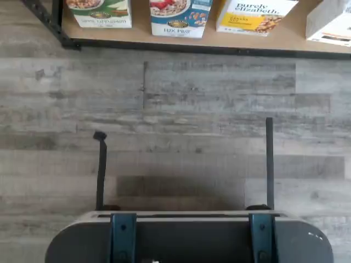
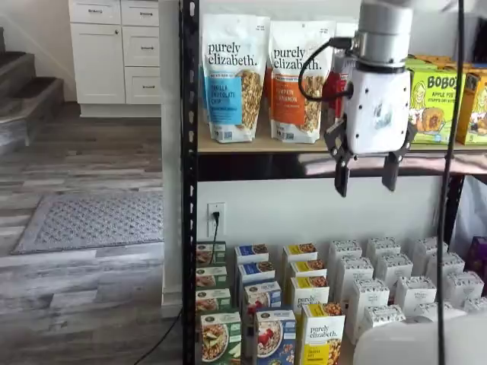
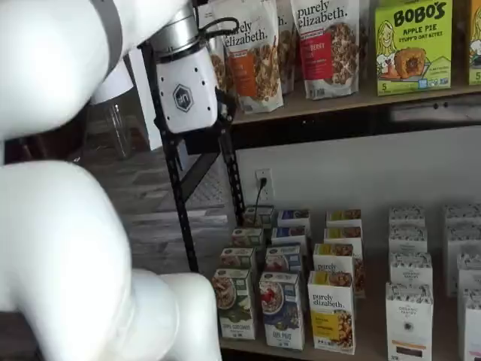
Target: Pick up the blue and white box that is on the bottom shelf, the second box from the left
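Note:
The blue and white box stands at the front of the bottom shelf, between a green-and-white box and a yellow-and-white box. It also shows in the other shelf view and in the wrist view. Boxes of the same design stand in a row behind it. My gripper hangs high above the bottom shelf, level with the tan board tier. A gap shows between its two black fingers and they are empty. Its white body shows in a shelf view with the fingers mostly hidden.
Big granola bags and yellow-green Bobo's boxes stand on the tan board tier. Several white boxes fill the right of the bottom shelf. A black rack post stands at the left. Grey plank floor lies before the shelf.

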Tool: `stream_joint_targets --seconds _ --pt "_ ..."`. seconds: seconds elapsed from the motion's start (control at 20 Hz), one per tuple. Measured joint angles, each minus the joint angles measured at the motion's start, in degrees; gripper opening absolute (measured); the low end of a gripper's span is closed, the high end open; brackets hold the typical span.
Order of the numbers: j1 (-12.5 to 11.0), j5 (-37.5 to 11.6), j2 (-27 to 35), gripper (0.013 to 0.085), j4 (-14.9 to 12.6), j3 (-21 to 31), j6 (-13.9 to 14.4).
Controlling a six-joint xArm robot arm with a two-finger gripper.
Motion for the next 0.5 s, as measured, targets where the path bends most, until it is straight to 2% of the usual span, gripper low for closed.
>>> stream_joint_targets --seconds 0.5 --pt "-0.4 -12.7 0.6 0.085 -1.0 9.7 0.2"
